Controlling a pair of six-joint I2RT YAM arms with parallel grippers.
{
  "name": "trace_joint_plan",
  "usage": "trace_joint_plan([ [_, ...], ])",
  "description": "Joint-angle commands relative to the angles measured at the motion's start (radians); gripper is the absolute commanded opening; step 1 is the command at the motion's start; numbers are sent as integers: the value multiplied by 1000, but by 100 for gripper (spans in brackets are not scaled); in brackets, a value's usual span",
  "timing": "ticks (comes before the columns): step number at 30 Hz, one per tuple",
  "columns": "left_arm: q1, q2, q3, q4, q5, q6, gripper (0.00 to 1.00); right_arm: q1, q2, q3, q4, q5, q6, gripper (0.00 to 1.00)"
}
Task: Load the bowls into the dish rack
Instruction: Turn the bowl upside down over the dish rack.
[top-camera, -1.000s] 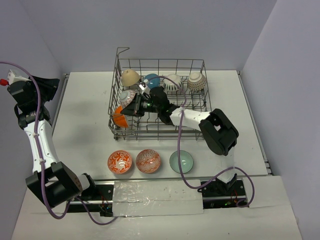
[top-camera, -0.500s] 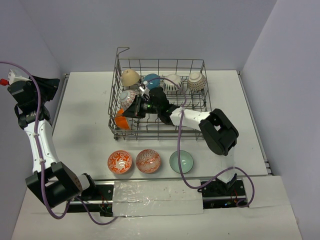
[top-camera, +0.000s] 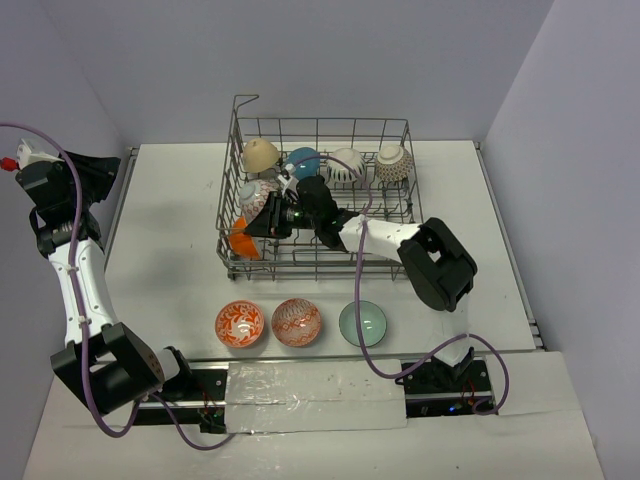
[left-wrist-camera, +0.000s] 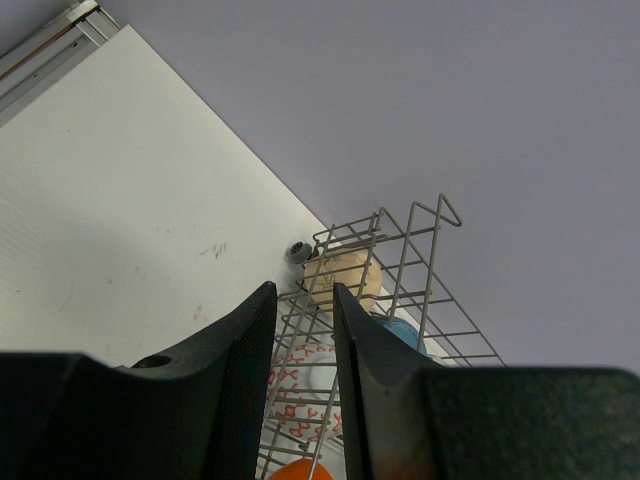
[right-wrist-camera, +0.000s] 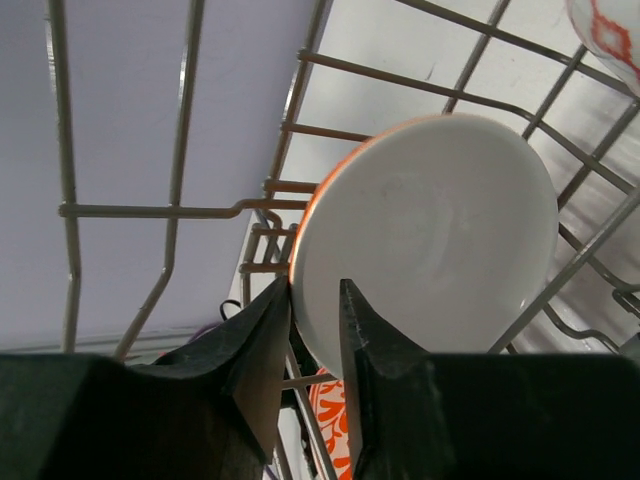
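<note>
Item: large grey wire dish rack, upper centre of the overhead view, standing on a white table

Contents, back row, left to right: tan round bowl; teal-blue bowl; white striped bowl; pale patterned bowl. Just below the tan one lay a red-and-white patterned bowl.

Item just released: plain orange bowl with white inside, stood on edge among the tines at the rack's lower-left corner. The right gripper reached into the rack and was opening around its rim, one finger to each side.

Outside the rack, in a row along the lower centre of the table: orange-red patterned bowl; a paler orange patterned bowl; pale green bowl. None was touched.

Left gripper: raised at the far left of the overhead view, well apart from the rack, fingers drawn together bar a slit, holding nothing.

Progress, as judged: five bowls lodged, a sixth seated and just let go, three left to load; roughly two thirds complete
</note>
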Motion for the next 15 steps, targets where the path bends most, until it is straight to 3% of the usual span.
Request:
trace_joint_plan([
  [1,-4,3,-1,38,19,-10,35,3,-28,19,-45,38,-48,35],
  [6,-4,5,0,37,21,-5,35,-1,-45,19,-83,64,-79,44],
  [15,-4,6,-1,40,21,-8,35,-17,-45,29,-102,67,-81,45],
])
